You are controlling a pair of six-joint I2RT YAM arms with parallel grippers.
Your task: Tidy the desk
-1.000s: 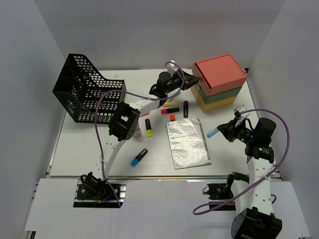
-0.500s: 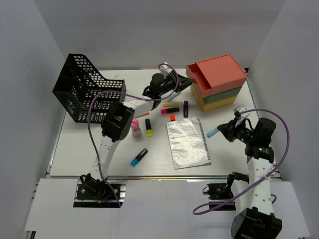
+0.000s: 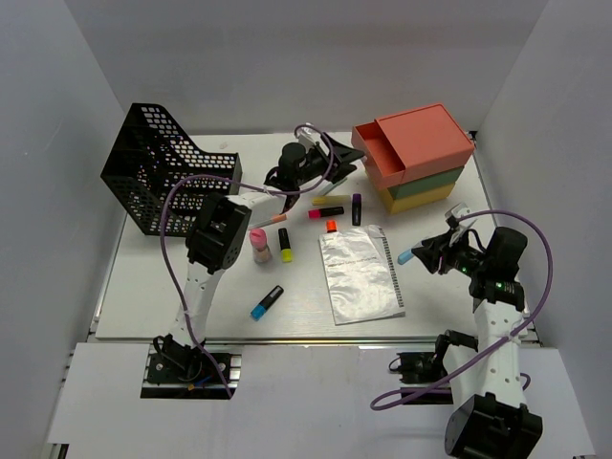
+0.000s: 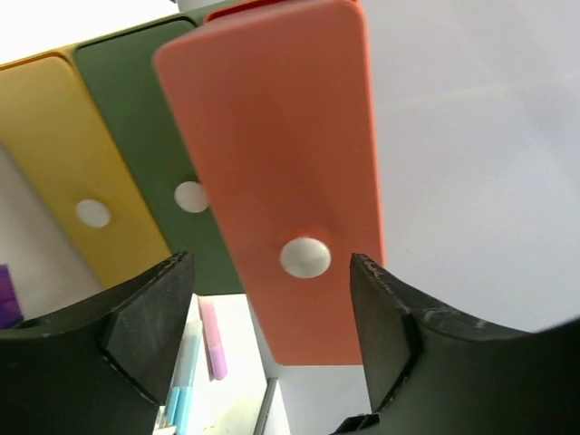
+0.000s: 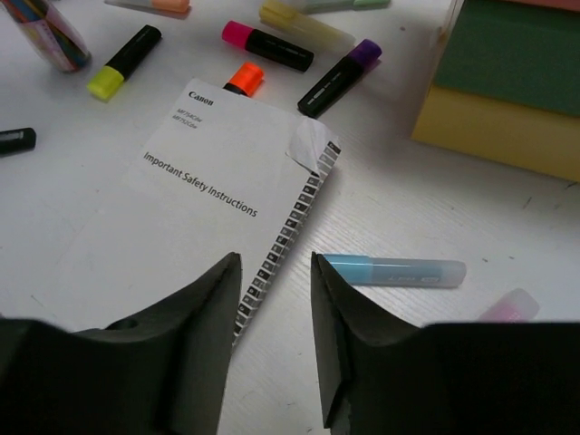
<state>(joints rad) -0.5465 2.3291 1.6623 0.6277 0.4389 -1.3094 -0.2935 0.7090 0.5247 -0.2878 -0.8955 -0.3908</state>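
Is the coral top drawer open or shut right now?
Partly open: the coral drawer juts out past the green drawer and yellow drawer below.

This looks like a robotics lab test cell dressed up as an office, rather than a working office. Plain white panels (image 3: 287,67) wall in the white desk (image 3: 143,296) along its left, far and right edges. The left arm (image 3: 218,237) and right arm (image 3: 497,306) are bolted at the near edge. The props are office goods: a black mesh file basket (image 3: 163,182) in the far left corner, a stacked drawer box (image 3: 416,158) near the far right corner, and highlighters (image 3: 267,302) and a Canon safety leaflet (image 5: 195,195) mid-bench.
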